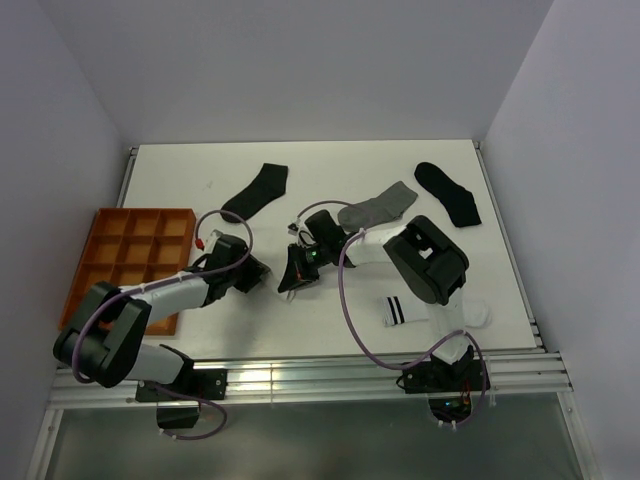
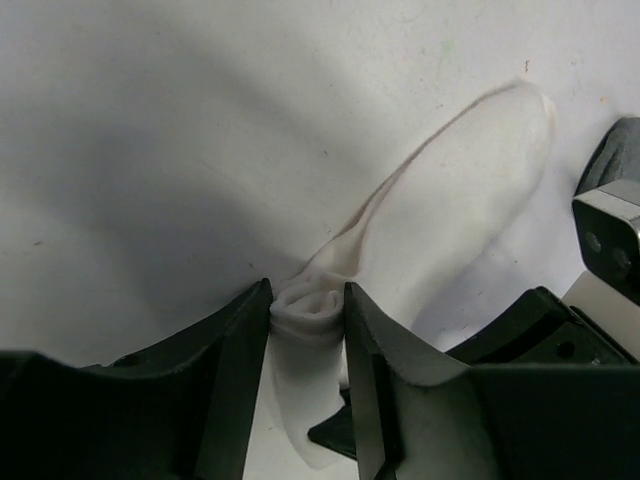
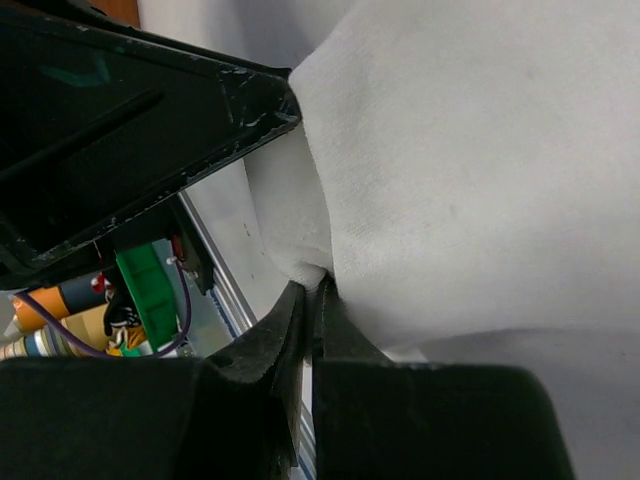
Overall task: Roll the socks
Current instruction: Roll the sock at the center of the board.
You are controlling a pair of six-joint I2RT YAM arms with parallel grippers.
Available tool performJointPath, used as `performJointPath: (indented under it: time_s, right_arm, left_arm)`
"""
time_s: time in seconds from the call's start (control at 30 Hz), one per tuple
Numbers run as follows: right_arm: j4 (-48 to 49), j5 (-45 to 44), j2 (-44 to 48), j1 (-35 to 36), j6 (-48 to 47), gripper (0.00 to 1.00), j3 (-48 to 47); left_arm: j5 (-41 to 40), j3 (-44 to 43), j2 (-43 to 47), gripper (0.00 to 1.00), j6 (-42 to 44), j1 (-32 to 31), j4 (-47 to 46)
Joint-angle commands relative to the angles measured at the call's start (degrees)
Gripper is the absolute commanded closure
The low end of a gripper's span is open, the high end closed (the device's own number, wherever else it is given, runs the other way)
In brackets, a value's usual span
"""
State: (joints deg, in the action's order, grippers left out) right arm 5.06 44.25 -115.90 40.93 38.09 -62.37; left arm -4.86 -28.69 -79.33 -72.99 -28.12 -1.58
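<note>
Looking down from above: left gripper and right gripper nose to nose over the middle of the table. Switching to left wrist: jaws pinching the rolled end of the white sock, rest lying flat. Over to right wrist: jaws pressed together on a fold of it.

orange tray left | black sock far centre | grey sock far, right of centre | second black sock far right | striped sock near right
</note>
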Motion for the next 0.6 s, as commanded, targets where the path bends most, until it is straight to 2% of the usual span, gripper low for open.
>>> performJointPath:
  time_s: [0.0,0.2,0.4,0.57]
  right_arm:
    - [-0.14,-1.01,-1.09,-0.5,0.5,0.97,-1.7]
    - [0.56,-4.43,2.16,-0.41,-0.99,0.9,-0.39]
    - [-0.58,-13.98,9.71,0.03,-7.75,0.71,2.6]
    - [0.91,-26.82,18.05,3.7,-14.78,0.54,6.38]
  left_arm:
    - [-0.06,2.06,-4.95,0.57,1.97,-0.62,8.7]
    - [-0.15,-0.66,-8.82,0.73,4.61,-0.88,11.34]
    - [-0.15,-3.74,-11.11,0.87,7.86,-0.88,14.41]
    - [-0.59,-7.51,-12.34,0.89,11.19,-0.88,18.1]
